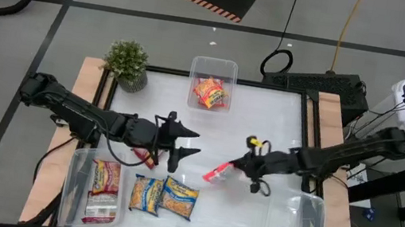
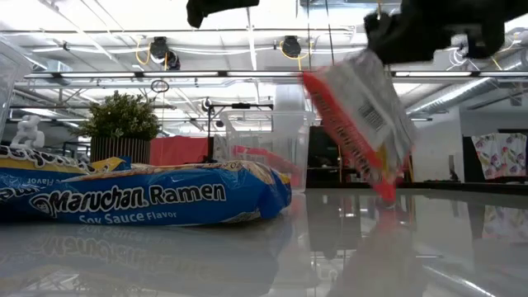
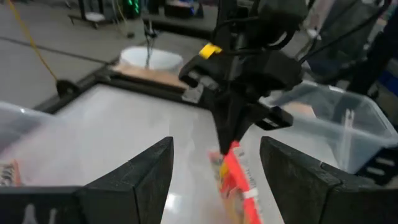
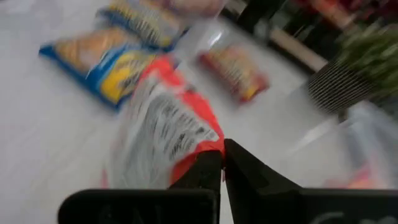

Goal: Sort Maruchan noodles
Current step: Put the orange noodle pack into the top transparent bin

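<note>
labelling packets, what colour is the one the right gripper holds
Red-orange with a white printed back, clearest in the low view.

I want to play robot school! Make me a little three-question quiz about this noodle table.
1. True or false: the right gripper is holding a red packet above the table.
2. What is the left gripper doing?
A. Squeezing a blue packet
B. Open, holding nothing
C. Reaching into the far bin
3. Fill in: the two blue-and-yellow packets lie on the ____, next to the left bin.

Key
1. True. Its fingers pinch the packet's edge, and the low view shows the packet hanging in the air.
2. B.
3. Table.
</note>
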Action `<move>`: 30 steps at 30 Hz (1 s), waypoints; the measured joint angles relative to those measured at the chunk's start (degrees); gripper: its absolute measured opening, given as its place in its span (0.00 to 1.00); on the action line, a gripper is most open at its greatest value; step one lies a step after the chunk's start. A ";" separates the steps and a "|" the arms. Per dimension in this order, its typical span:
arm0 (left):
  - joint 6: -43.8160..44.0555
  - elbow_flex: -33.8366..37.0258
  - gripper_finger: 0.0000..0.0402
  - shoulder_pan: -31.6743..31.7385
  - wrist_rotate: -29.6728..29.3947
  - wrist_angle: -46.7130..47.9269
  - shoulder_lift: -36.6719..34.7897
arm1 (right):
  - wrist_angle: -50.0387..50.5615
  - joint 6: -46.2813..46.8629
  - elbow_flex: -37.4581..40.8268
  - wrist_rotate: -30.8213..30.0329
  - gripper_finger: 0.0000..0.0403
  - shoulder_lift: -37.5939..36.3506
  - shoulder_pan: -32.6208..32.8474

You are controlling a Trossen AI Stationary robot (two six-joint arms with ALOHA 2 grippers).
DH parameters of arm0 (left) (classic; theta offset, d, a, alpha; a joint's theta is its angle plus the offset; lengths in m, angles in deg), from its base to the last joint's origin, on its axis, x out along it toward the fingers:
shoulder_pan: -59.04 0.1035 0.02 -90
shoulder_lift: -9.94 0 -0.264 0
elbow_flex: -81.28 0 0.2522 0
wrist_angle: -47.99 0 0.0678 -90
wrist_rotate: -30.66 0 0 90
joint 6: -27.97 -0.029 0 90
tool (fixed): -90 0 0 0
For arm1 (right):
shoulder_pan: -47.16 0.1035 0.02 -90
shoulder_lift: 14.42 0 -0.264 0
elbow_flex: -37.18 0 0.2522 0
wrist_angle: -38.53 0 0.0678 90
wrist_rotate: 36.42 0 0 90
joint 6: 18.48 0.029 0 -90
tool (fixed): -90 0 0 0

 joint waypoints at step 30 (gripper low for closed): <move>-20.35 0.02 0.61 5.15 -2.15 -35.23 19.78 | 2.14 -12.95 0.02 -3.95 0.00 -14.81 -6.35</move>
